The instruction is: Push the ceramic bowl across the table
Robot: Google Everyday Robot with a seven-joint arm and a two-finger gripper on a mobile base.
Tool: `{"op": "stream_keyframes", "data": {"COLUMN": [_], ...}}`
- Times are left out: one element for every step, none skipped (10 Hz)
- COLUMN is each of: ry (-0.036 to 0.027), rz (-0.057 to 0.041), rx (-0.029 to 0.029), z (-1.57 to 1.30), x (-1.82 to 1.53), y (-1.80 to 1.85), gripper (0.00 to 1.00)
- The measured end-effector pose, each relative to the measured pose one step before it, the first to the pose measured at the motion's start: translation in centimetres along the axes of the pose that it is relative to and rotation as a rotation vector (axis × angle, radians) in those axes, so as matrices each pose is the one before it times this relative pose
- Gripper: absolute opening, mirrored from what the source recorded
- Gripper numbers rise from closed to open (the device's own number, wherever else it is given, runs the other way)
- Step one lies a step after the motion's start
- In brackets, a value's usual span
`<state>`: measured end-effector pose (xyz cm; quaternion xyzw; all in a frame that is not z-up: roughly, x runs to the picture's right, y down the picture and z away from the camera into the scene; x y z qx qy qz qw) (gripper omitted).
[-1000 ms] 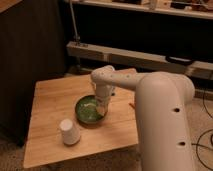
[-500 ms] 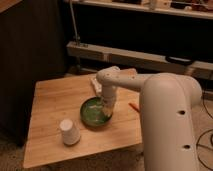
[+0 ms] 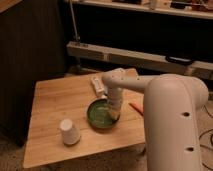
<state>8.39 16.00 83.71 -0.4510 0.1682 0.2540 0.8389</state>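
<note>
The ceramic bowl (image 3: 102,115), shallow, glossy green with a darker rim, sits on the light wood table (image 3: 55,102) right of its middle, toward the front edge. My white arm reaches over from the right and bends down. The gripper (image 3: 115,112) hangs at the bowl's right inner side, touching or nearly touching its rim. The arm's wrist covers the right part of the bowl.
An upturned white cup (image 3: 69,132) stands near the table's front left. A white packet (image 3: 97,85) lies at the back behind the arm. An orange stick-like item (image 3: 136,108) lies right of the bowl. A dark cabinet (image 3: 25,60) stands left, a shelf unit (image 3: 150,55) behind.
The bowl has slid to the right on the table, with the gripper following it.
</note>
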Motion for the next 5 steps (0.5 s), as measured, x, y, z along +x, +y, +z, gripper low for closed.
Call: {"op": "stream_keyframes", "data": {"ry": [0.00447,0.00392,-0.00226,-0.01345,-0.00361], "rz": [0.01807,0.01428,0.01491,0.02462,0.01202], "rx": [0.00378,0.00252,-0.00620,-0.01754,-0.00510], "z": [-0.203,-0.181,-0.243,-0.376,-0.142], "x": [1.061,0.746,0.707,0.529,0.394], "y": [-0.452,-0.274,-0.157,-0.285,-0.230], "gripper": [0.18,0.18,0.20,0.23,0.24]}}
